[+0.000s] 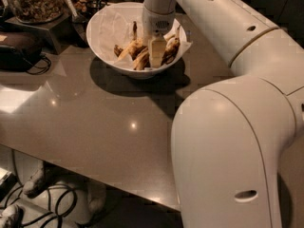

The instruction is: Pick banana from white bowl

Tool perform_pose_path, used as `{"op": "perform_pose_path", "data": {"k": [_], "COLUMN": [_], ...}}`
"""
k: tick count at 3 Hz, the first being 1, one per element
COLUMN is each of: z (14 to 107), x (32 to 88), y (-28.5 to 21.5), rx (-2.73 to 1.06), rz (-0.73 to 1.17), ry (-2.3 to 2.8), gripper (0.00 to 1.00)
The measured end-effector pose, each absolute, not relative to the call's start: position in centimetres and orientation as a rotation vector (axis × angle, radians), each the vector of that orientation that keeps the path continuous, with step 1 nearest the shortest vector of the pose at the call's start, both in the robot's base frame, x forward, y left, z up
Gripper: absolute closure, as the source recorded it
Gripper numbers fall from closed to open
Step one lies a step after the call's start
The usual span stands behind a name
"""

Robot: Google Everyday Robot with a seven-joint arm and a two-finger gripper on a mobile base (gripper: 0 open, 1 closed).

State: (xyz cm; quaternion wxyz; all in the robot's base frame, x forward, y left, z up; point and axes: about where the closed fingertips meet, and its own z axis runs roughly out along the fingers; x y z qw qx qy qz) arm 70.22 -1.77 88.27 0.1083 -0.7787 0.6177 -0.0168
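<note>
— Where was the gripper (156,53) seen?
— Inside the white bowl (102,30), near the far edge of the table (95,118). Its lower end was lost among the fruit, so it could not be told how far open it was, or whether anything was held.
— And the banana (128,50)?
— In the bowl, just left of the gripper, partly covered by darker ones.
</note>
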Motion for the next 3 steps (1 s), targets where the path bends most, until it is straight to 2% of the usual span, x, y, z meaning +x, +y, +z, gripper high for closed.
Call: {"op": "perform_pose_path", "data": {"k": [1,3], "z": [87.66,87.82], "x": [69.86,69.6], "y": [-2.32,-2.47], "rx": [-2.287,-2.284], "rz": [-0.03,-0.046], "ry": [1.836,1.827], "gripper": [0.35,0.78]}}
